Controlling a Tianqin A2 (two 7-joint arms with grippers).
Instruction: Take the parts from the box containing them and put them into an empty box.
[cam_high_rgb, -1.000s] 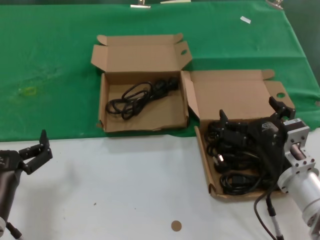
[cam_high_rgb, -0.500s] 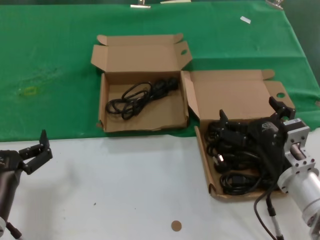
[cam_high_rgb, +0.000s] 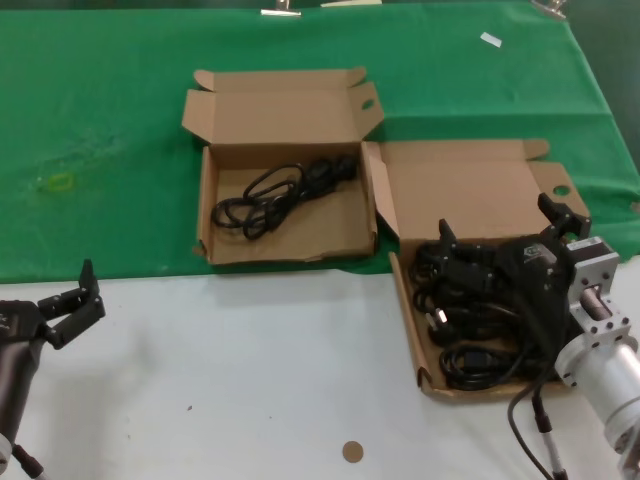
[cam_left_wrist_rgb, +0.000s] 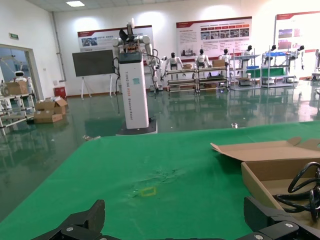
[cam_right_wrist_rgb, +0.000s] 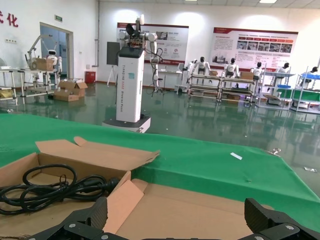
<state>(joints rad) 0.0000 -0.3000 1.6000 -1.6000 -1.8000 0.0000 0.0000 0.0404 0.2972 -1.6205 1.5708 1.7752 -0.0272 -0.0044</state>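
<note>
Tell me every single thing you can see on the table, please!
Box with oval hole: one, brown, open, on the green cloth, left of the other box.
Cable: one, black, coiled inside that box.
Box with round hole: one, brown, open, at the right.
Cable pile: several, black, inside the right box.
Green cloth: one, covering the far table.
Round disc: one, brown, on the white near surface.
Left pincer: black, open, low at the left.
Right pincer: black, open, over the cable pile.
</note>
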